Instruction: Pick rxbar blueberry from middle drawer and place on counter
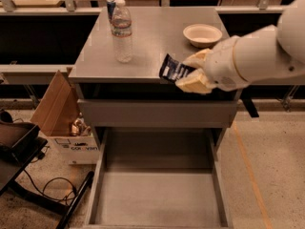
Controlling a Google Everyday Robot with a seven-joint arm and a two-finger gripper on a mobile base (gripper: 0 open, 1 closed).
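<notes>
1. The gripper (pixel 184 73) hung at the counter's front edge, right of centre, reaching in from the right on a white arm (pixel 257 56).
2. Its two pale fingers (pixel 196 82) were pinched together on the rxbar blueberry (pixel 170 69), one above the bar's right end and one below.
3. The rxbar blueberry, dark-wrapped with pale print, stuck out leftward from the fingers, tilted, with its free end over the front strip of the counter (pixel 157 42). It was clear of the surface.
4. The middle drawer (pixel 157 199) stood pulled out well below the bar, its flat grey bottom bare.
5. Above it, a closed drawer front (pixel 157 113) sat just under the counter's edge.
6. On the counter, a clear water bottle (pixel 122 32) stood upright on the left side, with a can (pixel 111 6) just behind it.
7. A pale bowl (pixel 202 34) sat near the right rear, just behind the gripper.
8. An open cardboard box (pixel 57 113) rested on the floor left of the cabinet.
</notes>
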